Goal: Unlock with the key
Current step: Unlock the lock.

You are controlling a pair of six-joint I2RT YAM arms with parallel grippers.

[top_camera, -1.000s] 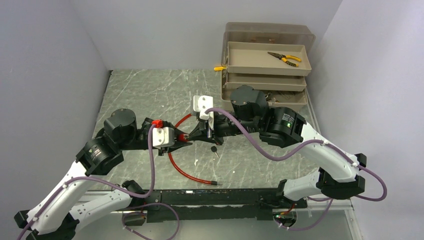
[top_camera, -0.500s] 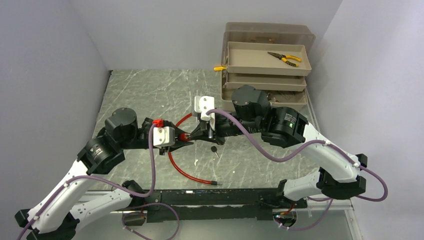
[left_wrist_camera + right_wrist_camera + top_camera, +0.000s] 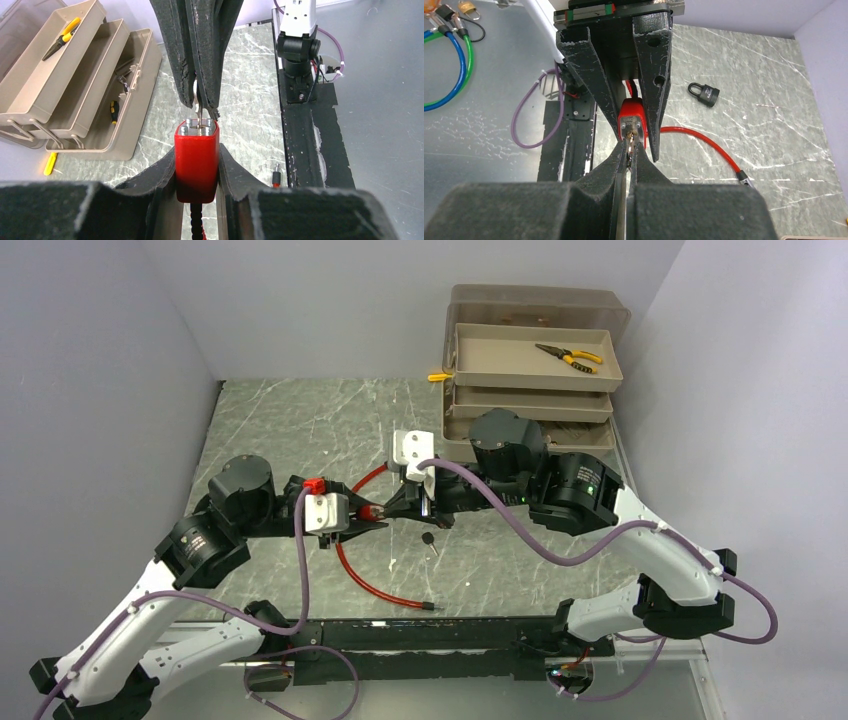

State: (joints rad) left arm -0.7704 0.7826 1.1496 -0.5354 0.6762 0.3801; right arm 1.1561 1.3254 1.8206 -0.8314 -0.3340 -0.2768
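where pale walls (image 3: 100, 360) close in, the tabletop (image 3: 290, 430) looks marbled.

Tiered tan toolbox (image 3: 520, 378): yellow-handled pliers (image 3: 568, 357) in top tray, small yellow object (image 3: 438, 377) just left, black-headed key (image 3: 428, 538) well in front.

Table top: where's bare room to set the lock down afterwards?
Free: the far marble, from the left wall to the toolbox; also the strip right of the black-headed key. Crowded: the centre, where the left pincer and right pincer meet at the red lock above its cable.
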